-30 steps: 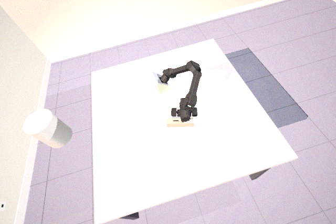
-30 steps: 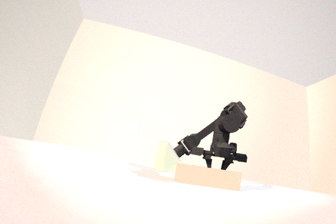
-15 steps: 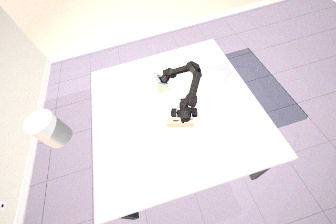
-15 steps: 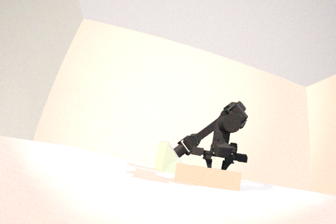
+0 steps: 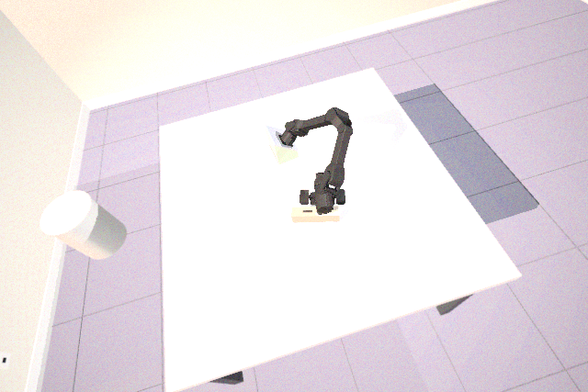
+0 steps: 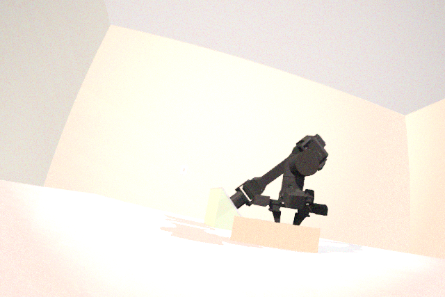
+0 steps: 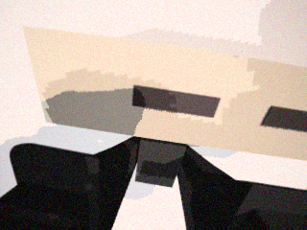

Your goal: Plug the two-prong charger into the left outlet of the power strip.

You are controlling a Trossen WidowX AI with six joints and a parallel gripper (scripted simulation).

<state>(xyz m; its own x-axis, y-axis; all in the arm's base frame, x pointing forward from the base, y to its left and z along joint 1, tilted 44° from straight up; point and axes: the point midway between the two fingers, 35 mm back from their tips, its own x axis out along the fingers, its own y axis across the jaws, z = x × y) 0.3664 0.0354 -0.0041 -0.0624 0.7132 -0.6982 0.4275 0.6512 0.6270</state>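
Observation:
The power strip (image 5: pixel 315 218) (image 6: pixel 274 234) (image 7: pixel 96 53) is a tan block on the table. Its top shows two dark outlet slots in the wrist view: the left one (image 7: pixel 175 102) whole, the right one (image 7: pixel 288 118) cut off by the frame edge. My gripper (image 6: pixel 286 220) (image 7: pixel 159 140) is shut on the charger (image 7: pixel 159 158), a small dark grey block between the fingertips. In the wrist view the charger is just below the strip's near edge, short of the left slot. Its prongs cannot be made out, and the exterior view does not show it. Its height over the strip is unclear.
The arm's base stands by a pale green wedge (image 5: pixel 286 156) (image 6: pixel 215 207) on the white table (image 5: pixel 237 259), behind the strip. A white cylinder (image 5: pixel 85 224) shows beyond the table's left edge. A dark grey patch (image 5: pixel 465 155) lies on the floor at the right.

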